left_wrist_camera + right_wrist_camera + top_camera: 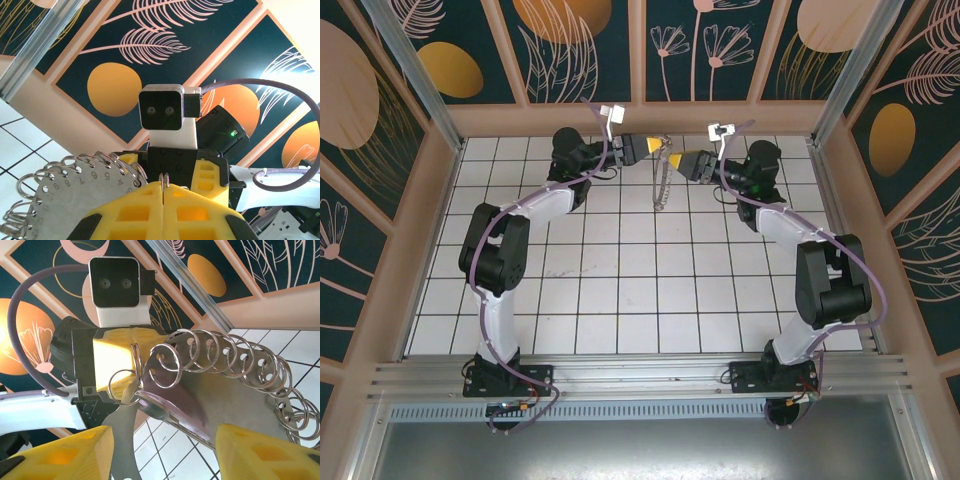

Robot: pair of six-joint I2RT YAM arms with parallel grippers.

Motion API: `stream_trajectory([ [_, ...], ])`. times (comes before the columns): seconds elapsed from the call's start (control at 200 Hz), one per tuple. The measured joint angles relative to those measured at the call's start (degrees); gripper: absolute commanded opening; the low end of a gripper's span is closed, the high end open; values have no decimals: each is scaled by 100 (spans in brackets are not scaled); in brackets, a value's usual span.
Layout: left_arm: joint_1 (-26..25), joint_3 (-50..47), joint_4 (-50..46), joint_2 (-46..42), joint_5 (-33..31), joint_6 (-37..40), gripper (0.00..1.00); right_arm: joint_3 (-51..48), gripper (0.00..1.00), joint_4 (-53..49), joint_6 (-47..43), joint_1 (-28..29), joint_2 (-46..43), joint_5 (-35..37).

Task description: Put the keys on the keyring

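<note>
Both arms meet high at the back of the table. My left gripper [648, 148] [164, 186] is shut on one thin split ring of the keyring [55, 197], a grey numbered metal plate edged with several rings [663, 185], which hangs down between the grippers. In the right wrist view the keyring [235, 390] curves across, and a pale lilac key [170, 415] hangs by its head from a small ring [122, 388] next to the left fingers. My right gripper [683, 161] [167, 450] stands open, its yellow fingers [75, 452] on either side of the key and apart from it.
A white tiled floor [620, 270] lies below. Dark patterned wall panels [720, 50] close the back and sides, close behind both grippers. An aluminium rail [640, 375] runs along the near edge by the arm bases.
</note>
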Motion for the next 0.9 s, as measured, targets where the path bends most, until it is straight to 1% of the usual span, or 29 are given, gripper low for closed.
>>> stream_trajectory([
  [0.17, -44, 0, 0, 0, 35, -2, 0, 151, 55, -9, -50, 52, 116, -52],
  [0.225, -44, 2, 0, 0, 39, -2, 0, 188, 53, -9, -57, 79, 146, -61],
  [0.295, -59, 2, 0, 0, 42, -9, 0, 227, 44, -7, -85, 103, 177, -94],
  [0.395, -63, 2, -2, 0, 39, -22, 0, 229, 26, -11, -136, 114, 181, -157],
  [0.455, -66, 2, -2, 0, 39, -22, 0, 229, 17, -33, -164, 114, 181, -188],
  [0.581, -70, 2, -9, 0, 15, -22, 0, 227, 3, -44, -153, 114, 181, -254],
  [0.621, -68, 2, -13, 0, 15, -22, 0, 225, 0, -37, -177, 114, 181, -278],
  [0.901, -70, 2, -68, 0, 17, -17, 0, 160, 0, -129, -205, 205, 179, -282],
])
